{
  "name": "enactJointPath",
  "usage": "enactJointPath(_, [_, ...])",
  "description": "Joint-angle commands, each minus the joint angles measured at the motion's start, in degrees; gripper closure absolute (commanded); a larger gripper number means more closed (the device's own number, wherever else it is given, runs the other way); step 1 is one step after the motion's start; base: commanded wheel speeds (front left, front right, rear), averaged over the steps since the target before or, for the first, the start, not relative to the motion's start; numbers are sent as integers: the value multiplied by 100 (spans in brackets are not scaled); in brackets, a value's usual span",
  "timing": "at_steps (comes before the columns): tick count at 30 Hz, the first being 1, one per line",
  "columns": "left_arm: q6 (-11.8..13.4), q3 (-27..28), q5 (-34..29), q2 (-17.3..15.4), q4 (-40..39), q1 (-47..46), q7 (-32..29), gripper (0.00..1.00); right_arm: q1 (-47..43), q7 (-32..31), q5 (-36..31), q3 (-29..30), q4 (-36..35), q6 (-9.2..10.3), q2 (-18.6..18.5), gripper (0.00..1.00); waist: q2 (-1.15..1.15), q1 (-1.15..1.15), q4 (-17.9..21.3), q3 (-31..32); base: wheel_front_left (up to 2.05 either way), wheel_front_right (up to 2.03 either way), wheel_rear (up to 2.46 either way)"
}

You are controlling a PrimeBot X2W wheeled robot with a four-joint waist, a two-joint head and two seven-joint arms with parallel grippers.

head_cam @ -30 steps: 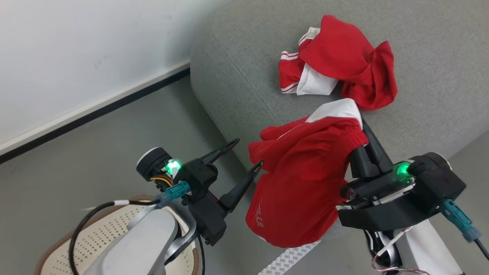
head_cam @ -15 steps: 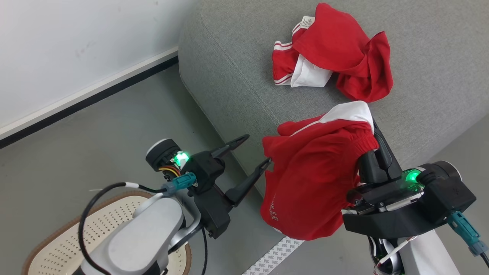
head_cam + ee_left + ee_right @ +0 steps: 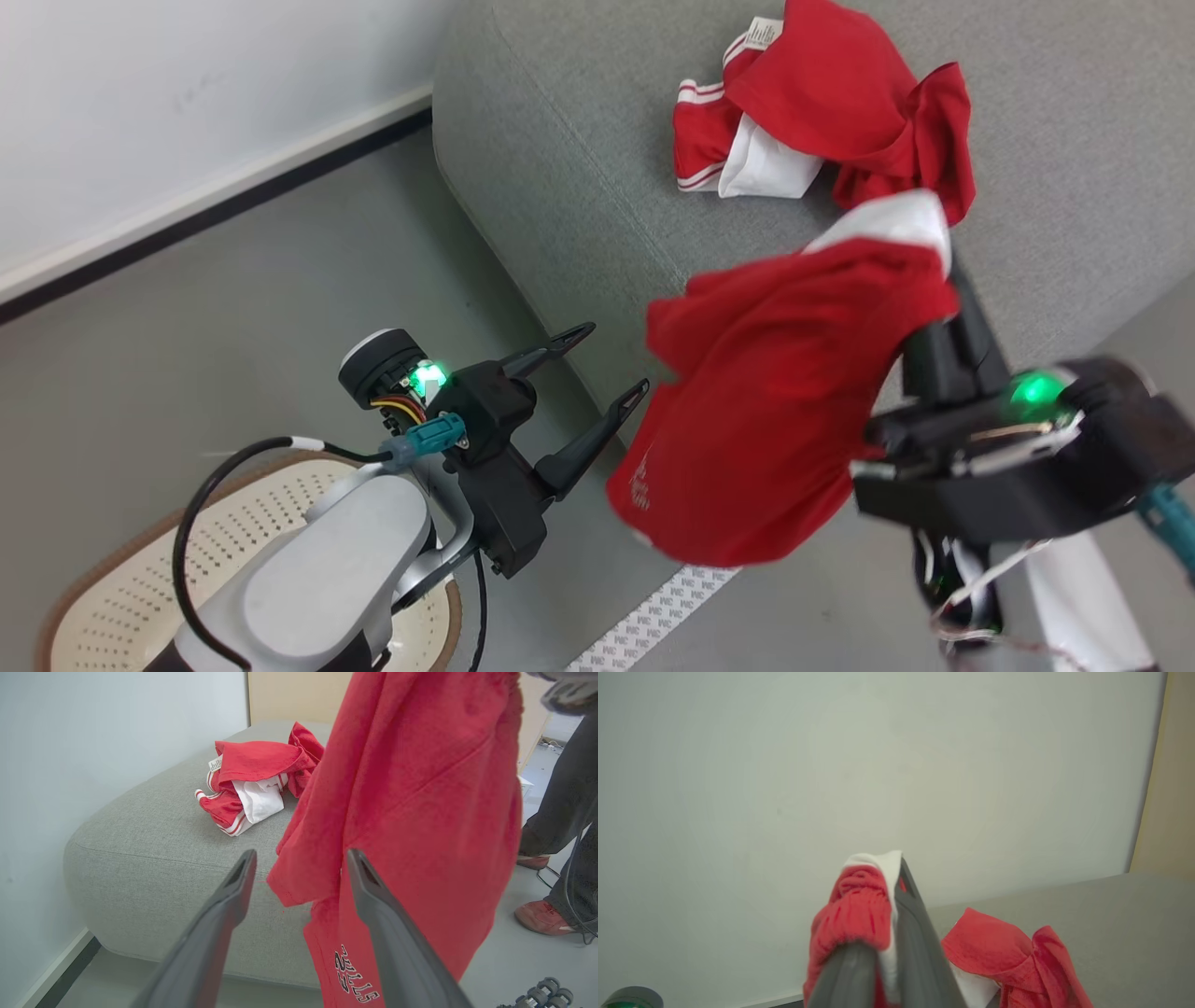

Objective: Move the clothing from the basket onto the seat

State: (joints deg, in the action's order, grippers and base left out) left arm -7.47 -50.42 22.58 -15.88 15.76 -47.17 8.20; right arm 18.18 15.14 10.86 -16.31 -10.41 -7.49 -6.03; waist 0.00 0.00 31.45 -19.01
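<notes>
Item: hanging garment (image 3: 784, 401), bright red with a white waistband and small lettering near the lower hem. It is pinched at the waistband by the right claw (image 3: 896, 882), whose two dark fingers stand almost together on the fabric. The cloth drapes down from them in front of the sofa (image 3: 579, 168) edge and above the grey floor (image 3: 233, 308). Item: crumpled garment (image 3: 840, 103), red with white striped trim, a white inner part and a small white label. It lies bunched on the sofa's top beyond the right claw, and whether the white waistband touches it cannot be told. Item: left claw (image 3: 611, 359), fingers spread wide with nothing between them. One fingertip stands just beside the hanging garment's left edge, contact not discernible; in the left wrist view the red cloth hangs beyond both fingers. Item: basket (image 3: 121, 569), cream-white and perforated with a brown rim. It sits on the floor at lower left, partly under the left forearm, well apart from both garments. Item: tape strip (image 3: 653, 616), white and printed, on the floor below the hanging garment. Item: person's legs (image 3: 556, 812) in dark trousers with reddish shoes, standing on the floor to the right of the hanging garment.
</notes>
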Motion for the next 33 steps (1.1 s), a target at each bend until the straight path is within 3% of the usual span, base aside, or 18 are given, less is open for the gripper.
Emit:
enactJointPath(1, [0, -31, 5, -46, -45, -54, -37, 0, 143, 5, 65, 46, -51, 0, 9, 100, 0, 0, -5, -121, 0, 0, 0])
enactJointPath(12, [39, -64, -178, -367, -577, -467, -545, 0, 1768, 5, 300, 773, -277, 0, -286, 100, 0, 0, -110, -1019, 0, 0, 0])
enactJointPath(21, [16, -258, -272, -481, -986, -991, -912, 0, 3478, 5, 470, 1847, 61, 0, -923, 100, 0, 0, -507, -1921, 0, 0, 0])
enactJointPath(33, [12, -409, -225, -642, -1139, -1212, -961, 0, 5284, 5, 133, 2684, 879, 0, -2456, 100, 0, 0, -814, -2545, 0, 0, 0])
